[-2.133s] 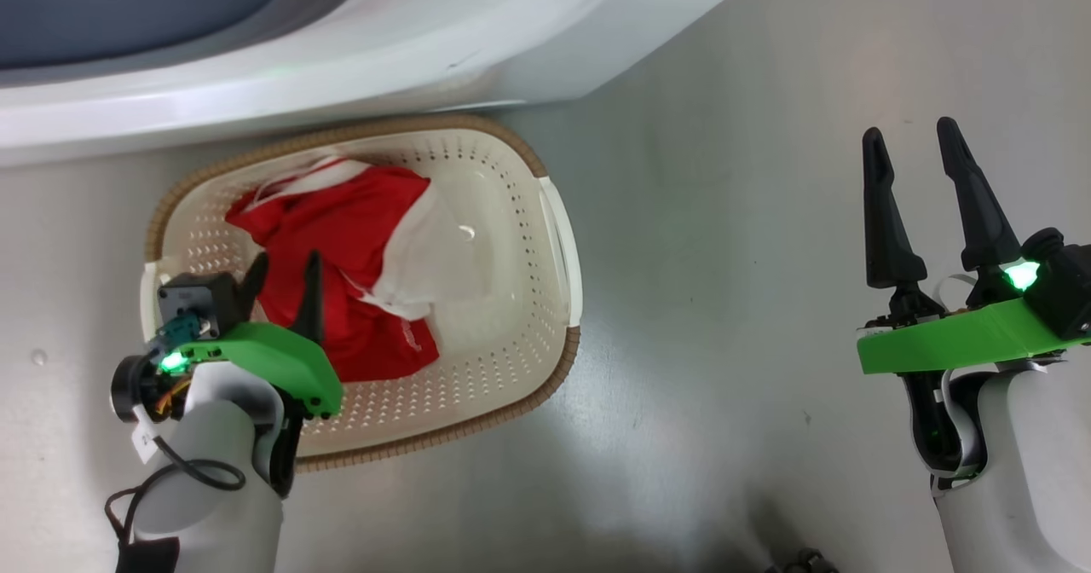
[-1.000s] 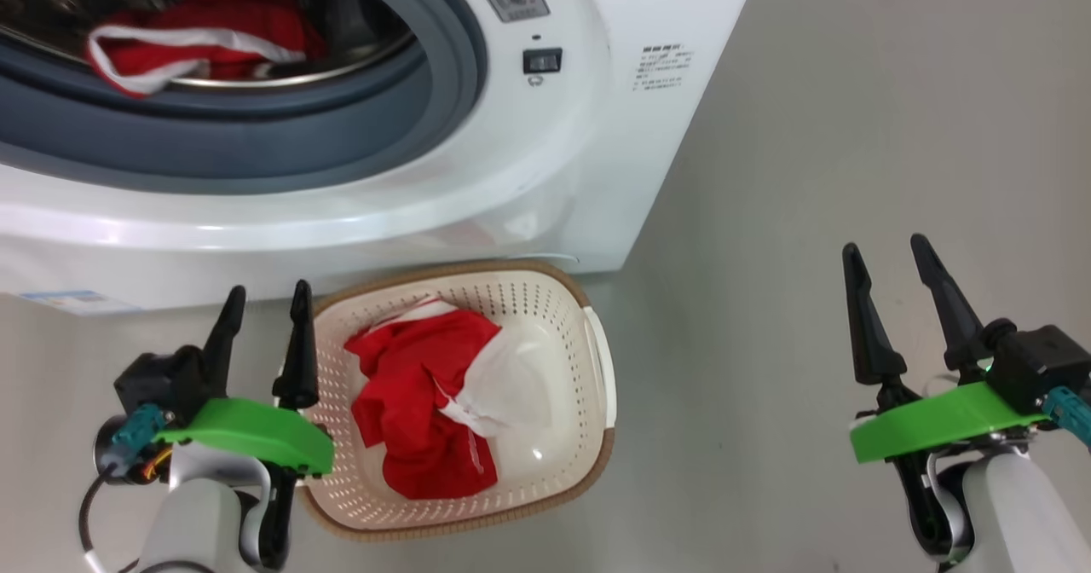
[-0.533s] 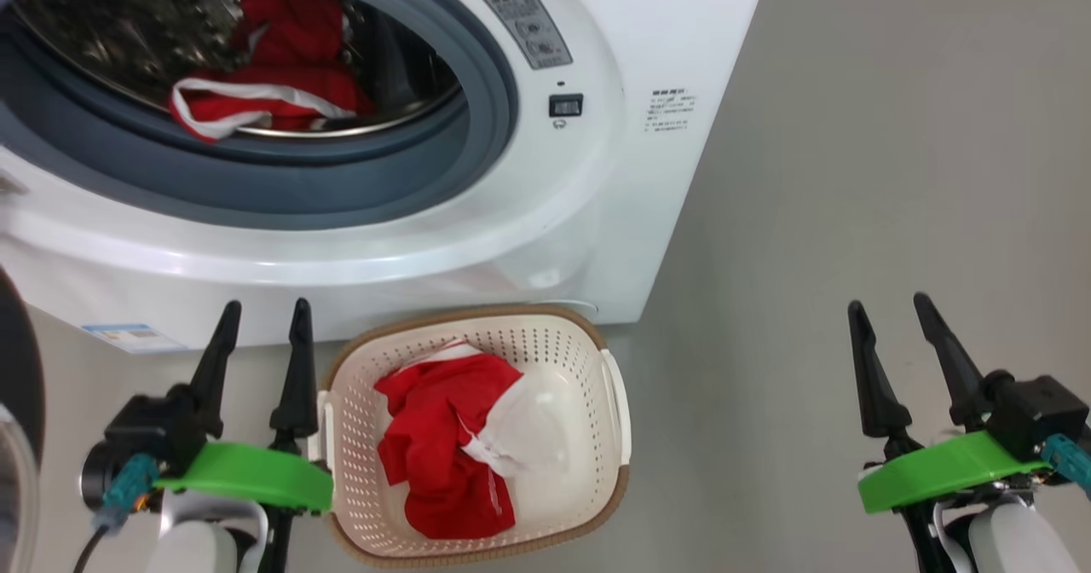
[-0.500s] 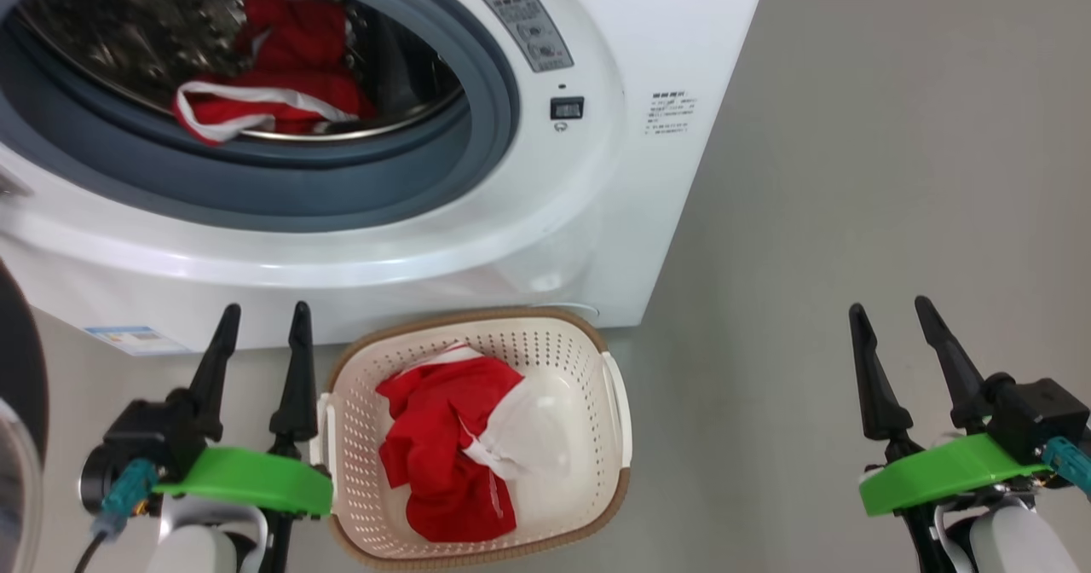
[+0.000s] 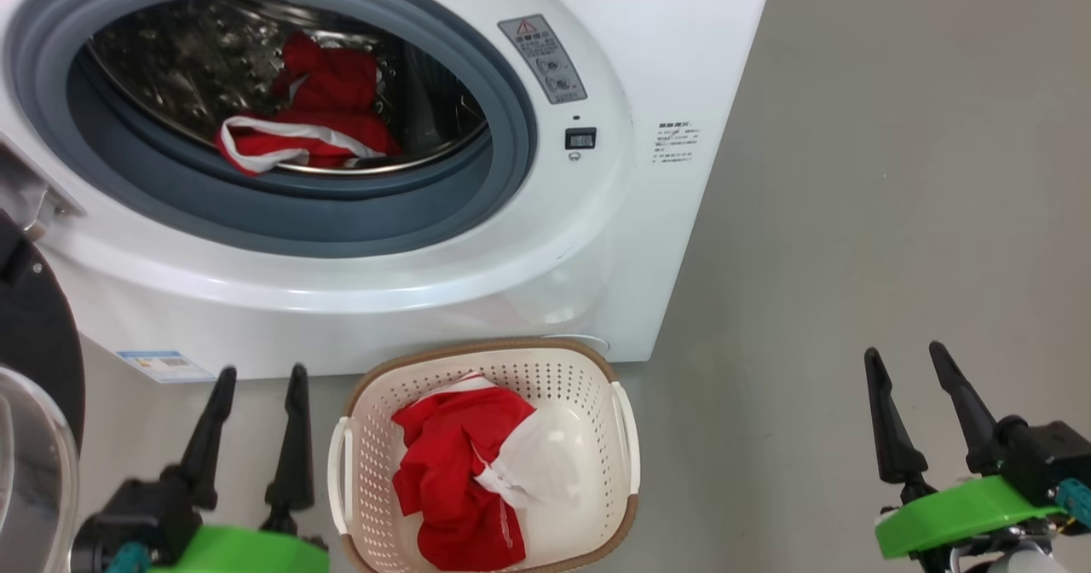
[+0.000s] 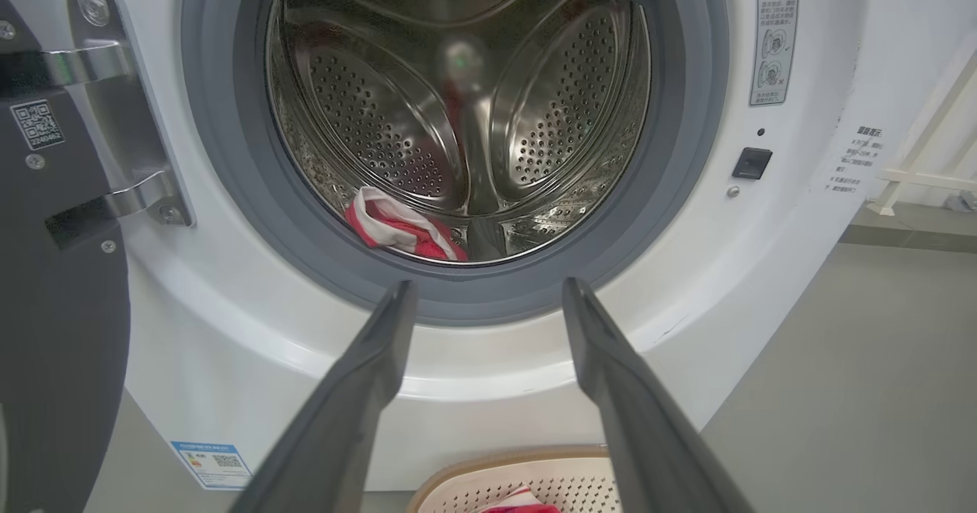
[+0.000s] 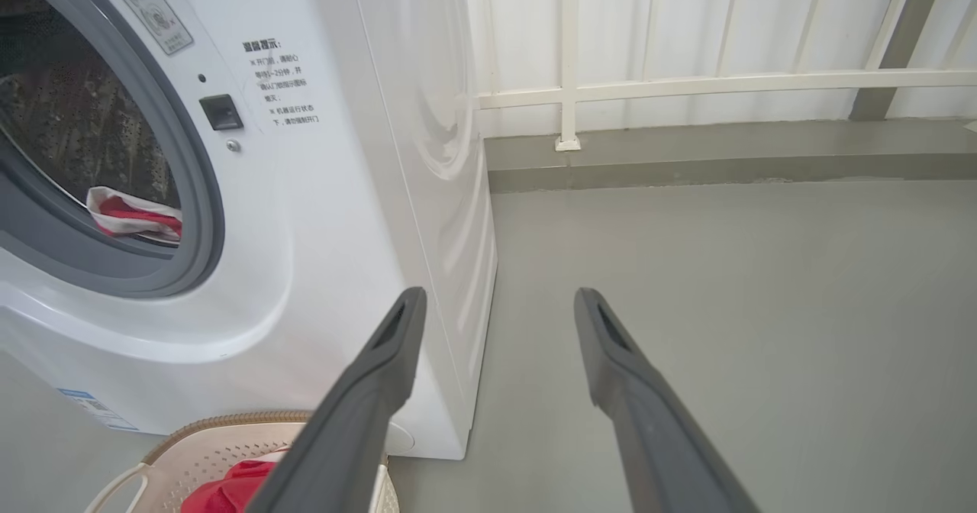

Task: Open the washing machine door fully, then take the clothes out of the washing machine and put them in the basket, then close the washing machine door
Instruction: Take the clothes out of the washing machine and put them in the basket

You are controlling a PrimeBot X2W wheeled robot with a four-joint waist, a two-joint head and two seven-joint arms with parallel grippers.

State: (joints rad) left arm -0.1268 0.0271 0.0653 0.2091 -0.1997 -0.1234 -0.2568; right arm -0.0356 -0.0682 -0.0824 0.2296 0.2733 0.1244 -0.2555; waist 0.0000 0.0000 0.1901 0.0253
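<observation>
Two garments are what I can see from here. One red garment (image 5: 460, 479) with a white panel lies bunched in the basket (image 5: 558, 377). The basket sits on the floor (image 5: 852, 215) right against the foot of the washing machine (image 5: 673, 36), below its opening. A second garment (image 5: 307, 134), red with white trim, lies at the front of the drum (image 5: 170, 53), with its edge draped on the lip just inside the grey rubber ring (image 5: 298, 215). The door (image 5: 38, 334) is swung open to the left of the machine. I see its black rim and part of the glass bowl at the edge of my head view, and its metal hinge (image 6: 126, 116) in the left wrist view. My left gripper (image 5: 262, 374) hovers just left of the basket, fingers spread wide and holding nothing, pointed at the machine's front. My right gripper (image 5: 903, 353) hangs well to the right over bare floor, also spread wide and empty. A small blue label (image 5: 162, 366) sits at the machine's lower left corner, just beyond the left fingertips.
</observation>
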